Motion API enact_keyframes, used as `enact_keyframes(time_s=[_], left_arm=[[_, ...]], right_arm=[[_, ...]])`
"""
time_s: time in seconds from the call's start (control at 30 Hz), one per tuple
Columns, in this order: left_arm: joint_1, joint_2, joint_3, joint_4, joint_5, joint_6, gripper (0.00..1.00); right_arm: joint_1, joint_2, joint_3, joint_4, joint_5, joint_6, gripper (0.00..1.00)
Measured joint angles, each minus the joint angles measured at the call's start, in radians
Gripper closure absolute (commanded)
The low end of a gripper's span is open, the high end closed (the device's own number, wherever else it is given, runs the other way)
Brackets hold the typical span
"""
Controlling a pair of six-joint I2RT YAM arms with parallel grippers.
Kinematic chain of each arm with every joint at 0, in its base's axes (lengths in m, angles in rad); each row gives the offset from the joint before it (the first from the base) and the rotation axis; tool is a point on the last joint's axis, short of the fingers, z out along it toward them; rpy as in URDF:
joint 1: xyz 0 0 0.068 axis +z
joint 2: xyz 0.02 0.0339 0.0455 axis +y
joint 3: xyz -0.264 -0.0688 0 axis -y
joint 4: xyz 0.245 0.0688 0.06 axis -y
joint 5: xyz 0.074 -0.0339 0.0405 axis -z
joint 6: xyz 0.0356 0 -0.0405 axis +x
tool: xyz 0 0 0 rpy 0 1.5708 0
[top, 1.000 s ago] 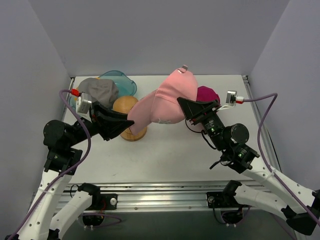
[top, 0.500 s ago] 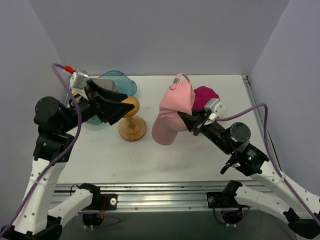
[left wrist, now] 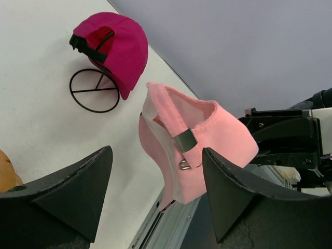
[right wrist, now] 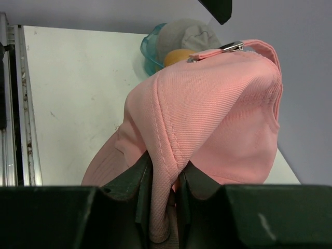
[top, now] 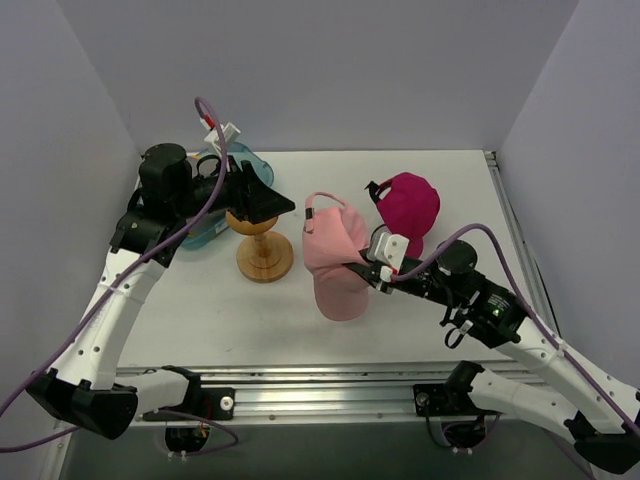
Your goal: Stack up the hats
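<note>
Two grippers and three hats are counted. The right gripper (right wrist: 164,179) is pinched narrow on the light pink cap (top: 335,255), creased, strap uppermost, at mid tabletop (top: 200,300). The left gripper (left wrist: 155,151) is spread wide, empty. The magenta cap (top: 408,205) is noted near the far edge; the grey cap (right wrist: 189,35) apparently far-left.

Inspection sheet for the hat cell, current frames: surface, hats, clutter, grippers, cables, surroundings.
Surface: white table, faint marks.
Job's things: pink cap pinched in the right gripper; magenta cap on a wire stand; grey cap in the teal tub.
Clutter: wooden hat stand, its top under the left gripper.
Grippers: left gripper open, holding nothing; right gripper shut on the pink cap.
Cables: purple cables along both arms, looping free.
Surroundings: plain walls on three sides, rail at the near edge.
</note>
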Motion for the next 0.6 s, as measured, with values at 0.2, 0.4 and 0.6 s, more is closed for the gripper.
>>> enact_keyframes(time_s=[0.2,0.4,0.6], left_arm=[[-0.029,0.014,0.0,-0.026,-0.001,0.019,0.23],[-0.045,0.063,0.005,-0.06,-0.011,0.035,0.25],[-0.066,0.119,0.011,-0.132,-0.06,0.064,0.27]], right_arm=[[0.0,0.056,-0.033,0.02,-0.066,-0.01,0.98],[0.0,0.063,-0.072,0.027,-0.093,-0.019,0.98],[0.006,0.043,-0.085,0.045,-0.101,-0.032,0.98]])
